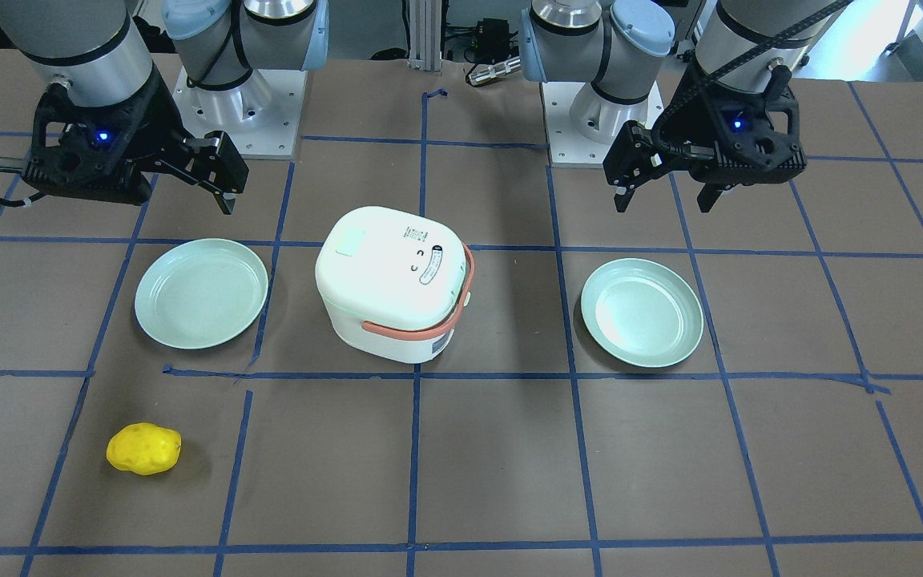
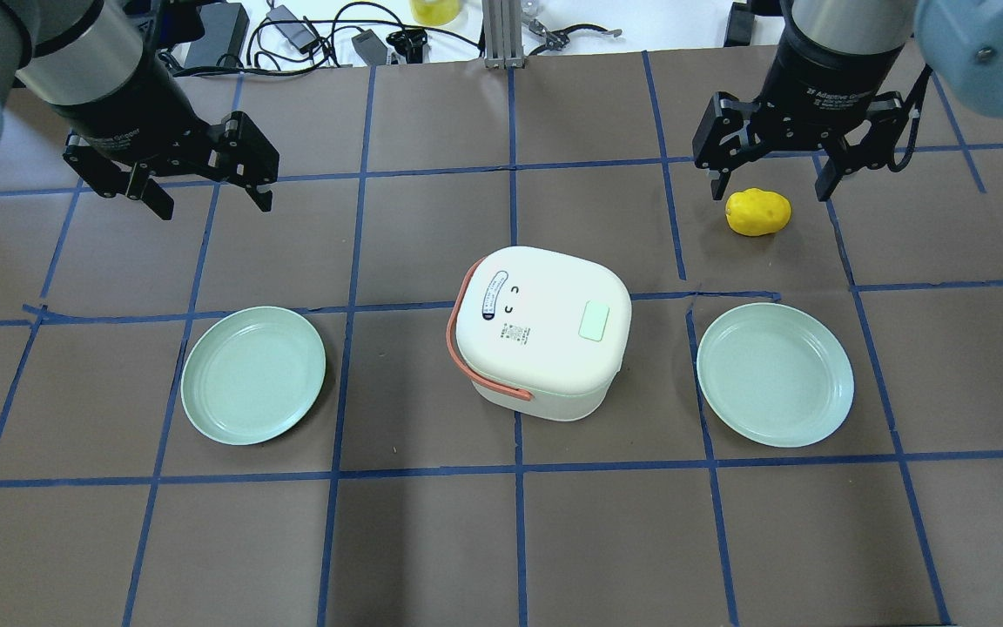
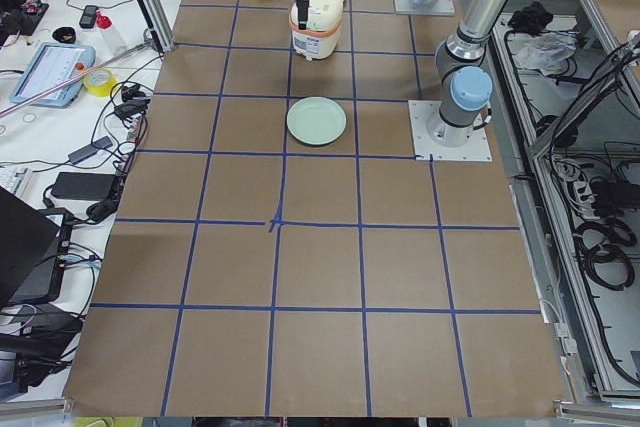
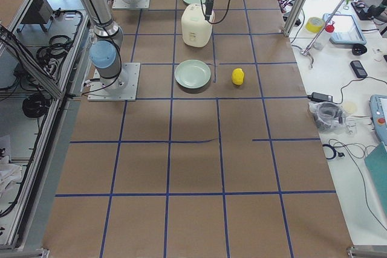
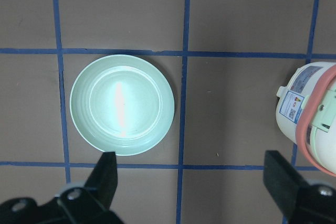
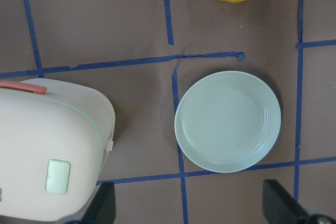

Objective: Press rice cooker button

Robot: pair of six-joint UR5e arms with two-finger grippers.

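Observation:
The rice cooker [image 2: 541, 335] stands at the table's middle, white with a salmon-orange handle band and a smiley face on its lid. A pale green rectangular button [image 2: 595, 320] sits on the lid's right part; it also shows in the right wrist view [image 6: 58, 176]. My left gripper [image 2: 212, 205] is open and empty, hovering high at the back left, well apart from the cooker. My right gripper [image 2: 770, 192] is open and empty, hovering at the back right, beyond the cooker. The cooker's edge shows in the left wrist view [image 5: 315, 119].
A pale green plate [image 2: 253, 374] lies left of the cooker and another [image 2: 776, 374] lies right of it. A yellow lemon-like object [image 2: 758, 212] lies under the right gripper. Blue tape lines grid the brown table. Cables lie beyond the far edge.

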